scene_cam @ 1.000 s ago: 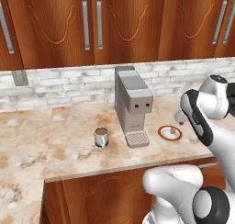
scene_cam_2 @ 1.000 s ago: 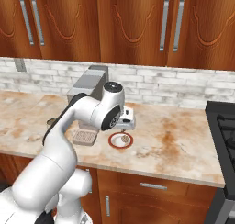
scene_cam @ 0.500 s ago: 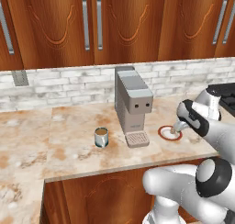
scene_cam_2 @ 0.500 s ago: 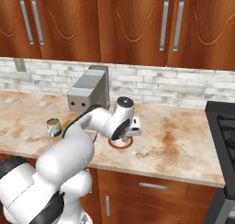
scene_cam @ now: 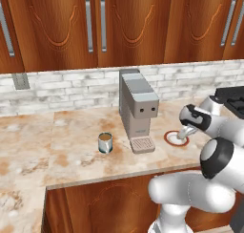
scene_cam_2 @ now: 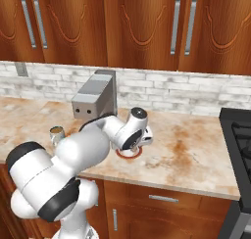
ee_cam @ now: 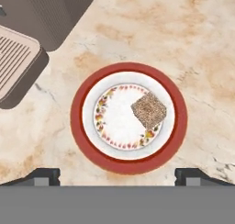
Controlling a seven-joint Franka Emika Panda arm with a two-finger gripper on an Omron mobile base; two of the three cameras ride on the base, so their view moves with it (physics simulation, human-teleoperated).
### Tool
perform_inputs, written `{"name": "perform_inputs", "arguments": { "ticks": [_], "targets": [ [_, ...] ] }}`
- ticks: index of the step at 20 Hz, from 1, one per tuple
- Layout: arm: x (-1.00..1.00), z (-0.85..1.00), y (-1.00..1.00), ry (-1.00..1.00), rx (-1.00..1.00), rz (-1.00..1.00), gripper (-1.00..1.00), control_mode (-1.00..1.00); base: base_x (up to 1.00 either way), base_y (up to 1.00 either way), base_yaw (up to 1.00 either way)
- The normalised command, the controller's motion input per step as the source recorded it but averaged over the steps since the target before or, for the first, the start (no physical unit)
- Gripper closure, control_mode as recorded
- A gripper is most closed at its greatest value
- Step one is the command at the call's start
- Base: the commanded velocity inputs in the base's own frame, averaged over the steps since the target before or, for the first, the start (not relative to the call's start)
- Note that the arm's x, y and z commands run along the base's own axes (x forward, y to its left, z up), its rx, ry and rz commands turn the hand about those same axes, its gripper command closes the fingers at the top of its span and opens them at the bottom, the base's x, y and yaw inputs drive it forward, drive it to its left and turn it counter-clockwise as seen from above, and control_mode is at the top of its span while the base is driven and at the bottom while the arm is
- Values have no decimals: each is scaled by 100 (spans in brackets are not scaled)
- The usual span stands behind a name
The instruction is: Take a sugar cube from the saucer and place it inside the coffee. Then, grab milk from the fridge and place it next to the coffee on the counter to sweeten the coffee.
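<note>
Small speckled tan sugar cube (ee_cam: pixel 148 110) lies on round white saucer with reddish-brown rim (ee_cam: pixel 79 126), off-centre, not yet picked up. Our hand (ee_cam: pixel 117 173) hovers directly above saucer, fingers (ee_cam: pixel 46 174) spread wide, gripping nothing. Teal-grey mug of coffee (scene_cam: pixel 105 142) stands on marbled beige tabletop (scene_cam: pixel 66 155), beyond grey boxy coffee machine (scene_cam: pixel 137 108) from saucer. We judge first step barely begun: cube grasp, drop into mug, whole milk errand left.
</note>
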Motion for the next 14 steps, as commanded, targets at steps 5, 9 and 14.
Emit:
{"name": "perform_inputs", "arguments": {
  "ticks": [5,9,14],
  "targets": [
    [31,-26,0,2,0,0,-100,-100,0,0,0],
    [19,-27,-10,0,0,0,-100,-100,0,0,0],
    [25,-19,-5,1,1,0,-100,-100,0,0,0]
  ]
}}
